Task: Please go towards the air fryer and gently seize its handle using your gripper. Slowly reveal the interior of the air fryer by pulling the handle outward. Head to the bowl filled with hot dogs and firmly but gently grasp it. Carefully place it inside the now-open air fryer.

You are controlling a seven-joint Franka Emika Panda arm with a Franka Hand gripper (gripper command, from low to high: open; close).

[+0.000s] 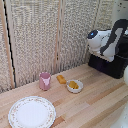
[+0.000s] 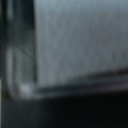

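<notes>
Hanging over the air fryer (image 1: pixel 111 64) at the worktop's (image 1: pixel 95 102) far right corner, the arm hides its jaws; their state cannot be told. The bowl (image 1: pixel 75 86) of hot dogs (image 1: pixel 74 85) sits mid-worktop.

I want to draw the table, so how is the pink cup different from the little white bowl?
The pink cup is tall and narrow; the bowl is low and wide. The cup is pink, the bowl white. The bowl holds orange-yellow hot dogs; nothing shows inside the cup. Both are small and stand upright on the wooden table.
</notes>
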